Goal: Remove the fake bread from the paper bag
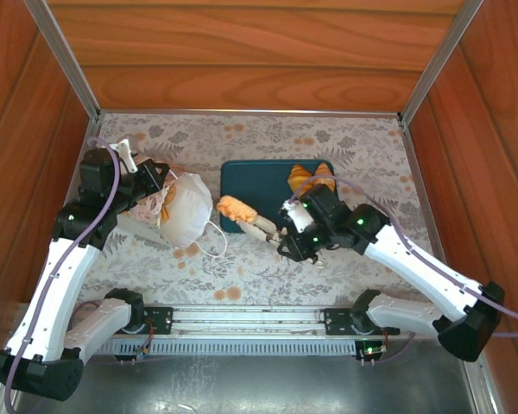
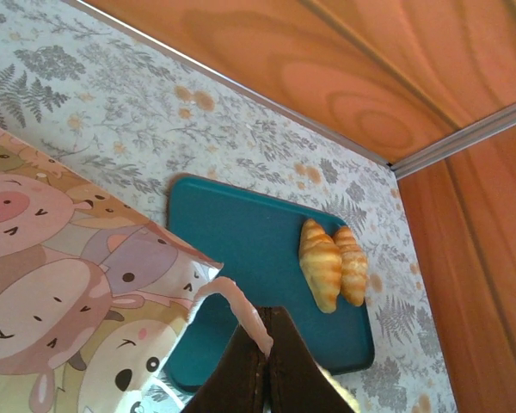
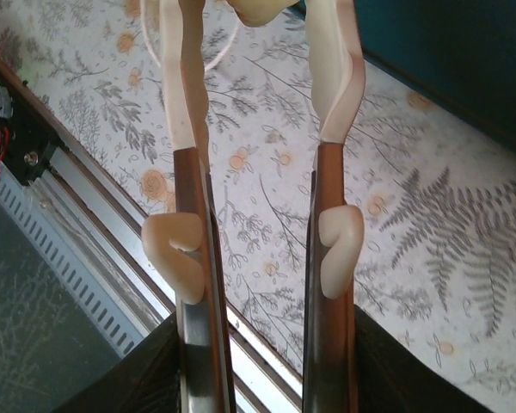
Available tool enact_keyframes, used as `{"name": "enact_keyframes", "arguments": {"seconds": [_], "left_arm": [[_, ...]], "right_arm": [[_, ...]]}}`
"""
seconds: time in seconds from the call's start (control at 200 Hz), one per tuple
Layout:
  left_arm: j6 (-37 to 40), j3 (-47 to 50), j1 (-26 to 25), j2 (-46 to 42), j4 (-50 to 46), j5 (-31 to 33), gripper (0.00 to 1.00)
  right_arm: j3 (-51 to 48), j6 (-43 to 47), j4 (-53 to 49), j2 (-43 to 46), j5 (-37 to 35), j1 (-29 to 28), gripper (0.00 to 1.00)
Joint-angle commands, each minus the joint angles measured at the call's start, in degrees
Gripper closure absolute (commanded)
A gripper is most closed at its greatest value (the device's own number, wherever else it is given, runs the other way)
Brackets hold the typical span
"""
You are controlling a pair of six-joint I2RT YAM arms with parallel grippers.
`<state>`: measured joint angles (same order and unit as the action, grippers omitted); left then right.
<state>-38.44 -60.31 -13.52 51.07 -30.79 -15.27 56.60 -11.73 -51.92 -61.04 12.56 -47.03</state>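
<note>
Right claw: the right gripper grasps an orange-crusted oblong toy loaf, at 7 o'clock off the tray's corner.
Slip risk: only the fingertips pinch one end, so the loaf may pivot out and drop short of the tray.
Bag: one cartoon-animal paper bag, lying at 9 o'clock from the tray.
Left claw: the left gripper is clenched on the bag's pinkish handle.
Bag risk: a tug could crumple the mouth shut.
Tray: one dark teal rectangular tray.
Bread out: two golden-brown toy croissants at its 1 o'clock corner, plus one held loaf.
Bread inside: cannot tell.
</note>
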Motion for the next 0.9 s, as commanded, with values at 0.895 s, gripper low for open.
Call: {"name": "enact_keyframes", "arguments": {"seconds": [0.895], "left_arm": [[-0.1, 0.7, 0.2, -1.1, 1.7, -0.2, 1.00]], "right_arm": [[0.2, -4.3, 1.6, -17.4, 12.1, 23.1, 0.44]]}}
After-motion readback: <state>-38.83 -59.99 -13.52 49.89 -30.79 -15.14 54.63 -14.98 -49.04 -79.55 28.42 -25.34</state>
